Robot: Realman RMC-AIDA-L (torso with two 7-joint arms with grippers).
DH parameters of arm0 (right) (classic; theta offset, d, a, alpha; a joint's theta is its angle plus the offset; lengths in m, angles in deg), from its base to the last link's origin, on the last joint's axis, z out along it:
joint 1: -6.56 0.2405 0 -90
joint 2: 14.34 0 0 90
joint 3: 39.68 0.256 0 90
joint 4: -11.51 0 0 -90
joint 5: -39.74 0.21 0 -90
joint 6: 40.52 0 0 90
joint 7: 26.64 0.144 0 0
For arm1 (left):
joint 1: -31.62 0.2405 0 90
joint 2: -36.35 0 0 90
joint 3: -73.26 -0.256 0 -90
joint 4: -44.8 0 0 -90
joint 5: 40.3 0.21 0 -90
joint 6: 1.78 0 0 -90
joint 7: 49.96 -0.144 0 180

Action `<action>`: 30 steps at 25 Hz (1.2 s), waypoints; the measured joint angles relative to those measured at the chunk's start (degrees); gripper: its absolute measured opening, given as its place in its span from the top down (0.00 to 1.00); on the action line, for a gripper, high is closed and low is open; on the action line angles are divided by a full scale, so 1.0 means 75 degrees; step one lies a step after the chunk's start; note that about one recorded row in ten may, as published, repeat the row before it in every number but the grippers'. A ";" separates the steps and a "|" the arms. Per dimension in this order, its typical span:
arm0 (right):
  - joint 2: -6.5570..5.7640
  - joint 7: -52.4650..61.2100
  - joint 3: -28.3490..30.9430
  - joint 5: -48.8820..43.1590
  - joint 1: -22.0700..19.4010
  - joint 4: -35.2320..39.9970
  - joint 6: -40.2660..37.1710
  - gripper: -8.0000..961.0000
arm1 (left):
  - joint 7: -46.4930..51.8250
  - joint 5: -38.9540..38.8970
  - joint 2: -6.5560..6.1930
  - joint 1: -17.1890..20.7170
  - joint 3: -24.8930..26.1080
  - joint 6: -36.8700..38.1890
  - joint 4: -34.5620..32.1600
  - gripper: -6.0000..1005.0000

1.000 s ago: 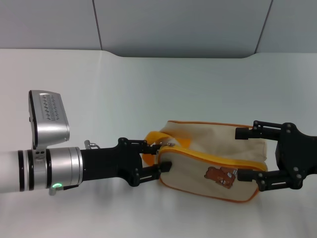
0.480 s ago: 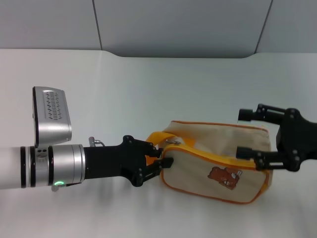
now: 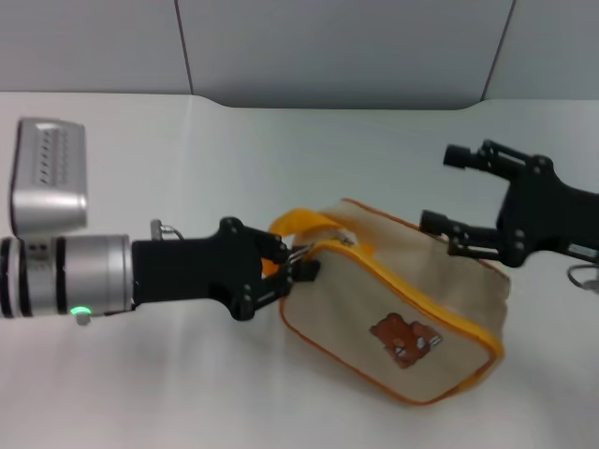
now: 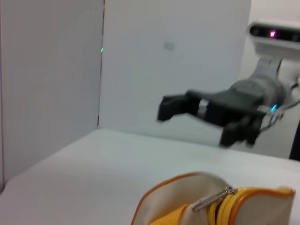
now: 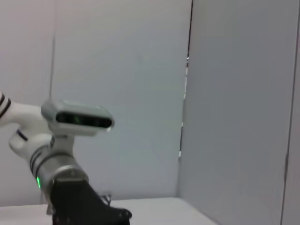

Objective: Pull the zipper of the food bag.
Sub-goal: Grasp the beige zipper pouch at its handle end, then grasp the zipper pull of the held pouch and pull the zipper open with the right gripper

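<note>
Head view, left gripper (image 3: 292, 267) fingers pinching zipper (image 3: 402, 290) end; right gripper (image 3: 451, 192) fingers spread, touching nothing.

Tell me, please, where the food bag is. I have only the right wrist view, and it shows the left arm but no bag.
Observer: The food bag lies on the white table, between the two grippers.
Operator: Does the left gripper hold it?
Observer: The left gripper looks shut on the zipper pull tab, at the bag's left end beside the orange handle.
Operator: And my right gripper?
Observer: The right gripper is open at the bag's right end and holds nothing.
</note>
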 joint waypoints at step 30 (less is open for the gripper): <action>0.0152 -0.3854 0.0027 0.0120 0.0385 -0.1779 0.0350 0.57 | 0.0529 0.0000 -0.0005 -0.0287 0.0289 0.0541 -0.0444 0.92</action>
